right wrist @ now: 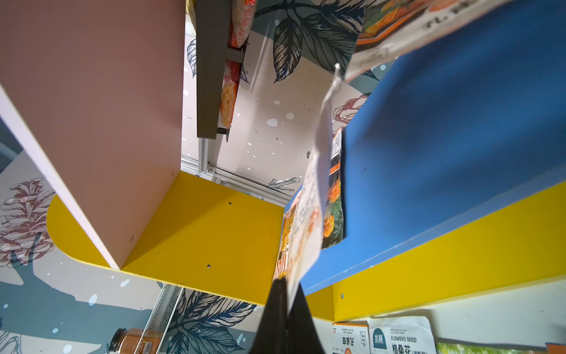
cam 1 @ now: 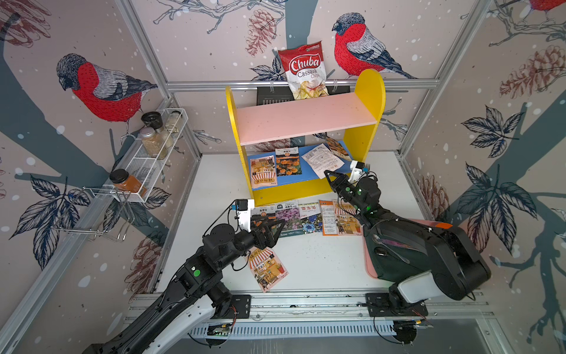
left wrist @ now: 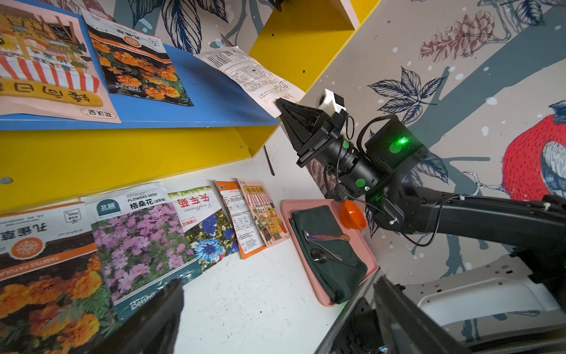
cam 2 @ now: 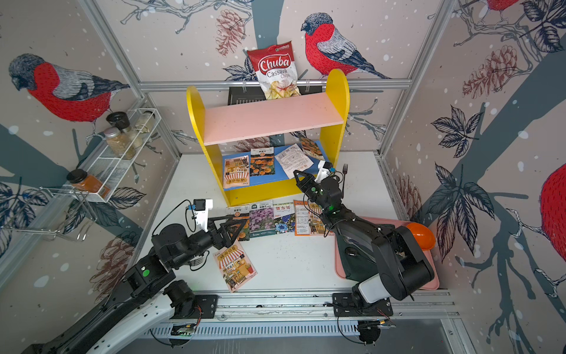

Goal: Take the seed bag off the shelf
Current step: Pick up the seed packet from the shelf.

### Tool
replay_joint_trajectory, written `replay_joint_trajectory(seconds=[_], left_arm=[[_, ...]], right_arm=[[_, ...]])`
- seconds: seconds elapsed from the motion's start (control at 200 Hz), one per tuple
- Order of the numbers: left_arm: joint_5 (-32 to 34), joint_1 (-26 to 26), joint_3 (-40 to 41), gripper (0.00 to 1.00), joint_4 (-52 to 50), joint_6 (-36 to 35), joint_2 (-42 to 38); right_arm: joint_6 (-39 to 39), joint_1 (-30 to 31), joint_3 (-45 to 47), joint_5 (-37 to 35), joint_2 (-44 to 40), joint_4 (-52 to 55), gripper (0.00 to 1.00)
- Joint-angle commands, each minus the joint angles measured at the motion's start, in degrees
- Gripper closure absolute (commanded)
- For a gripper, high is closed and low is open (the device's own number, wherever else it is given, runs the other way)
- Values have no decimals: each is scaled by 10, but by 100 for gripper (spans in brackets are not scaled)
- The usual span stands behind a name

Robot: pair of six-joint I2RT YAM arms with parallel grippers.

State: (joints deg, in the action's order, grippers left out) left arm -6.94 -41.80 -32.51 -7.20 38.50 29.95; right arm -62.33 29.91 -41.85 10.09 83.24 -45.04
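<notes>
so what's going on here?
The right end effector is shut on a corner of the white seed bag, which overhangs the front of the blue board of the shelf; it is not off yet. The left end effector is open, above the row of bags on the table.

Back of table, shelf stands upright – small two-tier unit, yellow round-topped sides, pink upper board, blue lower board. On right front of blue lower board, seed bag – flat white packet, printed back and barcode up, lying slantwise, near corner past front edge. I hold that corner pinched in my right claw. From my wrist, seed bag shows edge-on, slightly curved.
</notes>
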Motion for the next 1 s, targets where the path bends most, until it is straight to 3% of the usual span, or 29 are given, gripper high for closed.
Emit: replay_joint_trajectory(seconds=[0.0,0.515,0.991], left_arm=[[-18,1,13,4,98,50,6],[-22,1,66,12,294,213,34],[-18,1,61,25,403,239,101]], right_arm=[[36,11,11,-15,-32,15,100],[80,125,66,-75,-221,83,100],[95,288,99,-146,-256,55,100]])
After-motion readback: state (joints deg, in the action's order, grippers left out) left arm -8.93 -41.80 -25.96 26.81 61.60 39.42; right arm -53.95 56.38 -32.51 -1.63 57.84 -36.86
